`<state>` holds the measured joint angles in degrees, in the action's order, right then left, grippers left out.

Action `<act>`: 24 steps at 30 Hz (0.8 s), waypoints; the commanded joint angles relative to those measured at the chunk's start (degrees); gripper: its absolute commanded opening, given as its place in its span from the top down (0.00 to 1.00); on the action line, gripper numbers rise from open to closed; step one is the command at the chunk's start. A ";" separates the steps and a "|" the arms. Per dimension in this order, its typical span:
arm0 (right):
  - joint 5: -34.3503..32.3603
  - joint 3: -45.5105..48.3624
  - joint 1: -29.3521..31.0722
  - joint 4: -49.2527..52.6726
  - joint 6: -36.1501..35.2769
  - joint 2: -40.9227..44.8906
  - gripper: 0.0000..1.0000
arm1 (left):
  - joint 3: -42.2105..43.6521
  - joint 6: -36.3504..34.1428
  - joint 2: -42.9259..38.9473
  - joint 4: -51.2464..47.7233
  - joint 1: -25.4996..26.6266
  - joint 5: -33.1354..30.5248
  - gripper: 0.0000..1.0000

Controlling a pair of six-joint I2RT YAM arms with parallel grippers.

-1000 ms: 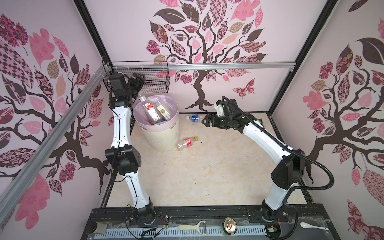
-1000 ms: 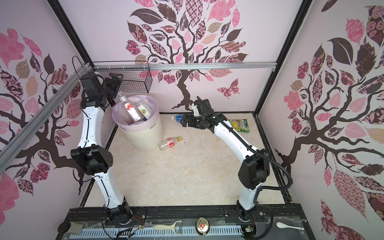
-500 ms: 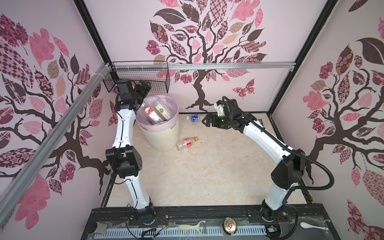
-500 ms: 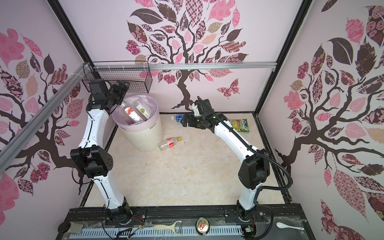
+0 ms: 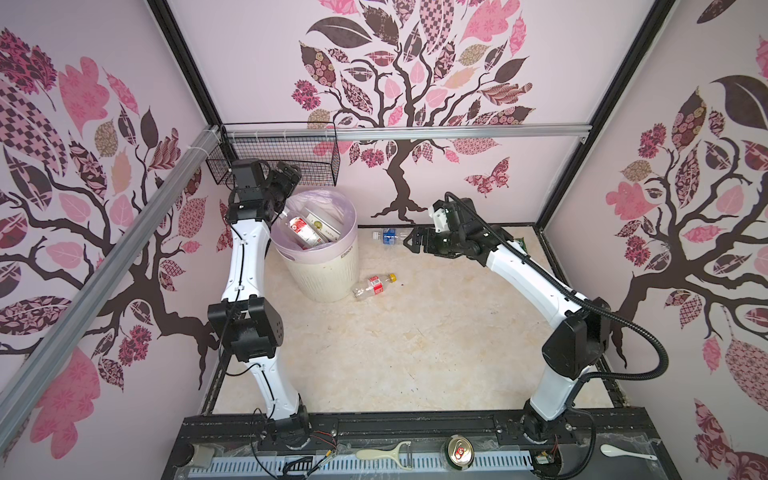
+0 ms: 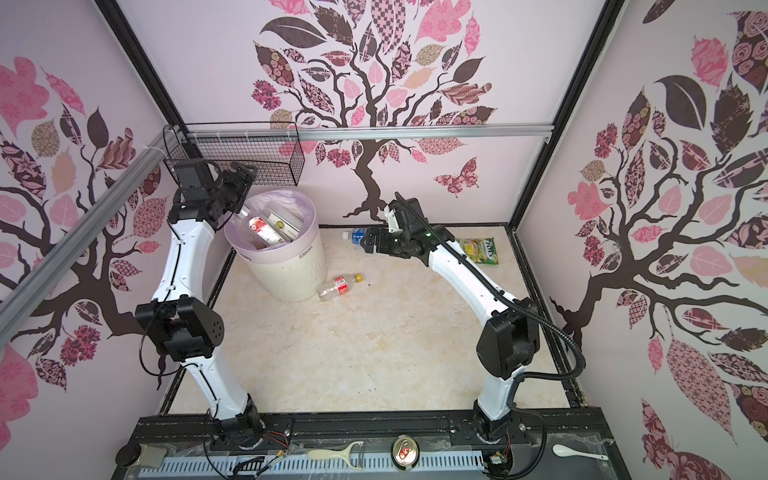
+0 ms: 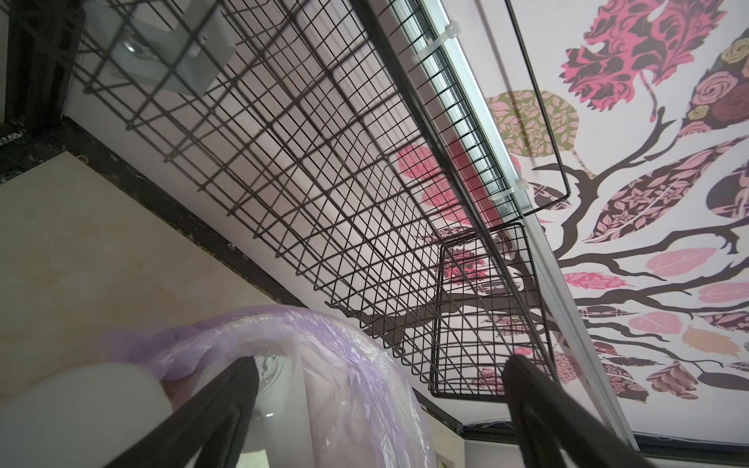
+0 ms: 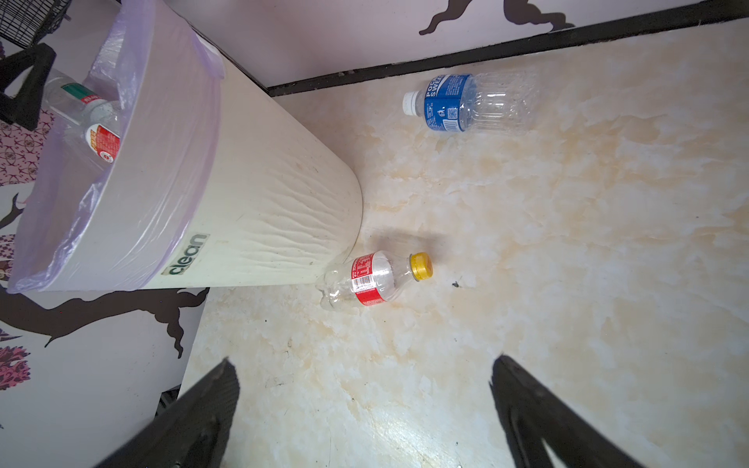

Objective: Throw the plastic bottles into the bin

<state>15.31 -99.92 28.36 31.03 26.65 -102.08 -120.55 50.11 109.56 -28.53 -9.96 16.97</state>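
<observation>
Beside the bin [image 5: 328, 270], a red-labelled bottle [image 5: 372, 286] is lying on the floor [image 5: 395, 353]; a blue-labelled bottle [image 5: 389, 236] is lying near the right gripper [image 8: 362, 362], whose jaws are gaping empty, as are the left gripper [image 7: 379, 362] jaws above the bin's rim

Your two top views sit high above the base rail [image 5: 415, 428]. They look steeply down toward the back wall [image 5: 478, 174], from far enough off to take in the whole floor [image 5: 395, 340], both arms and the side walls. They overlap almost entirely.

Your left wrist camera is close over the rim of the bin [image 7: 332, 364]. It is angled up past the left gripper [image 7: 379, 360] at the underside of the wire basket [image 7: 324, 182] and the back wall.

Your right wrist camera looks down at the floor past the right gripper [image 8: 363, 360]. It faces the bin, the blue-labelled bottle [image 8: 466, 103] and the red-labelled bottle [image 8: 369, 279], and both top views show these too.

The two wrist views share the bin's lilac-lined rim and a corner of the wire basket.
</observation>
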 commanded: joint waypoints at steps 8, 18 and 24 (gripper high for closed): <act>-3.72 -3.54 -0.51 2.06 0.09 -0.14 0.00 | 3.57 4.43 -11.86 -1.82 4.82 -0.43 0.02; -8.71 -12.65 -5.49 4.48 -0.42 -13.38 0.00 | 22.42 -2.67 -26.69 -4.83 27.97 -10.14 0.02; -8.27 -32.85 -7.03 6.31 -4.55 -30.62 0.00 | 34.86 -5.58 -33.55 -6.50 38.90 -11.92 0.02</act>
<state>7.73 -123.46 21.61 35.48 25.21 -124.97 -91.39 47.57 79.29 -33.30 25.50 7.92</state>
